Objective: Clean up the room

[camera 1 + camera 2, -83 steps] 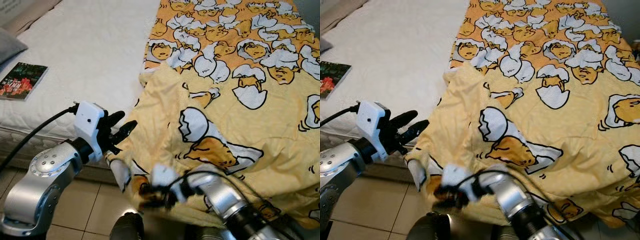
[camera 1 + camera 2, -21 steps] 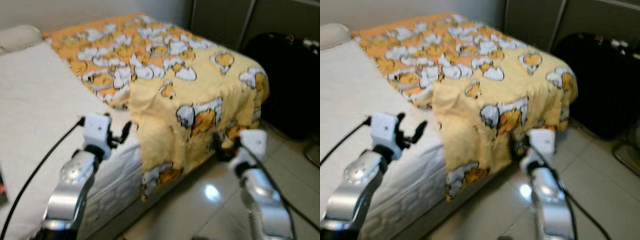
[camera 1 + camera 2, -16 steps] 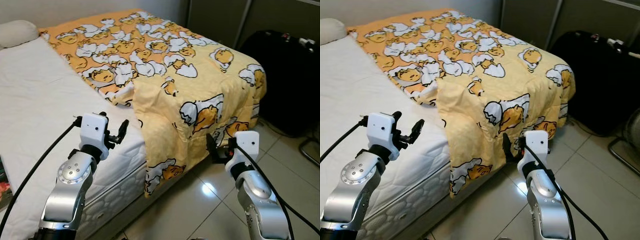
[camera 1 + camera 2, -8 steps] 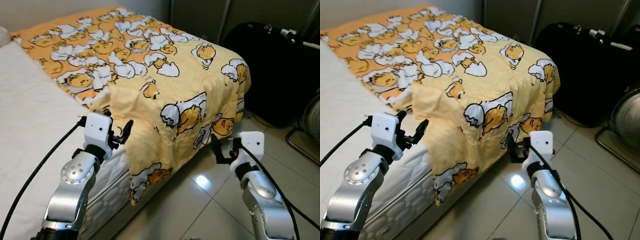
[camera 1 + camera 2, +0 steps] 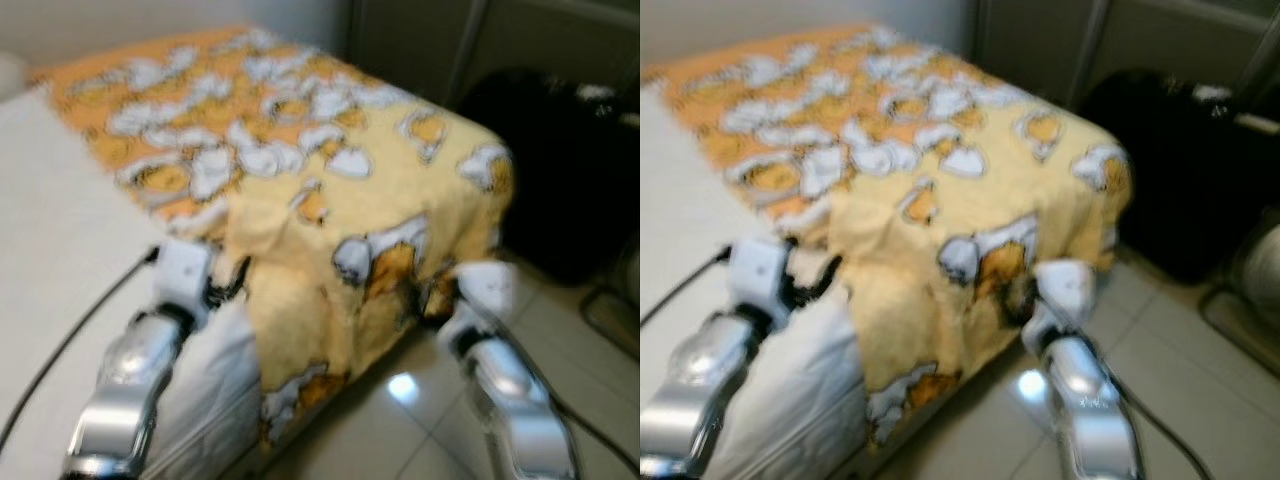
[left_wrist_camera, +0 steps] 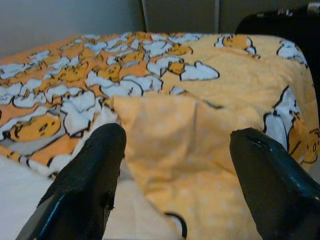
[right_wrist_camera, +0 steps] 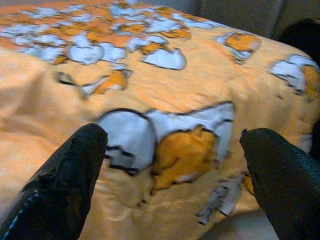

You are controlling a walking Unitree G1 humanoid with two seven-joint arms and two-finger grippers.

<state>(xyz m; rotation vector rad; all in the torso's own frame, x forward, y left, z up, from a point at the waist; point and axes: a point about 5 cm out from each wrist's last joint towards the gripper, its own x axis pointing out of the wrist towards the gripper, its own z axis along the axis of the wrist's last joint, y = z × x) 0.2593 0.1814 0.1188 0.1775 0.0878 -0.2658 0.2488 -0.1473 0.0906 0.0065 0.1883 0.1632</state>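
Blanket: yellow-orange cartoon-egg patterned blanket, draped over my view's bed corner, hanging toward tiled floor.
Left gripper: spread wide, empty, facing blanket's fold.
Right gripper: spread wide, empty, near hanging edge.

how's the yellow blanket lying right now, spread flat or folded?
Mostly spread over the bed's end, not flat: the yellow blanket has one corner flap turned back, and its edge hangs toward the floor.

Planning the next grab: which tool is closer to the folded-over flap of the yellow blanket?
The left tool. Its wrist view looks straight at the flap doubled back on the blanket, beside the white mattress; the right tool faces the draped side panel.
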